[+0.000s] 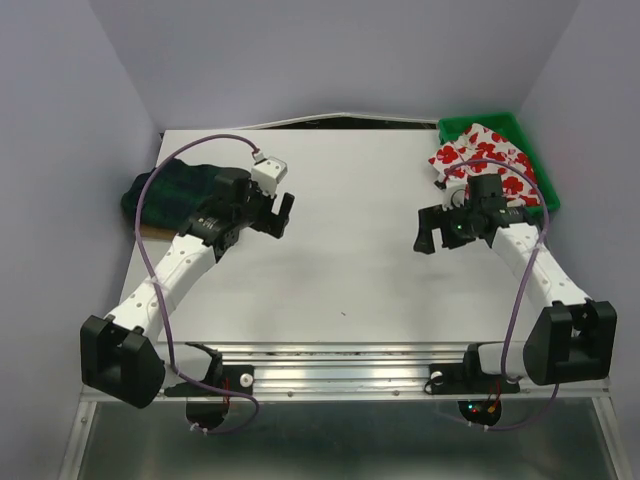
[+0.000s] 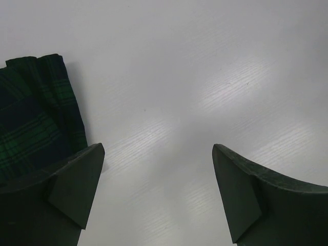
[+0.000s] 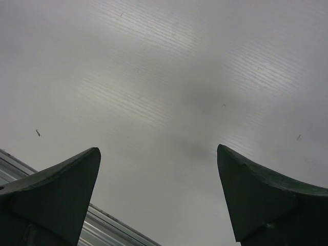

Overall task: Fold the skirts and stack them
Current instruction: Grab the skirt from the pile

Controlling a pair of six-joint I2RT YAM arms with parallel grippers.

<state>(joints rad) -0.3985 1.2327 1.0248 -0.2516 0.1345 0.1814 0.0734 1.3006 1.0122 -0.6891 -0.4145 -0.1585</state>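
Observation:
The dark green and navy plaid skirt lies bunched at the table's left edge; a corner of it shows in the left wrist view. The white skirt with red flowers lies crumpled in the green tray at the back right. My left gripper is open and empty, just right of the plaid skirt, over bare table. My right gripper is open and empty, in front and left of the flowered skirt, over bare table.
The white table is bounded by grey walls at the back and sides. A metal rail runs along the near edge, and shows in the right wrist view. Purple cables loop over both arms.

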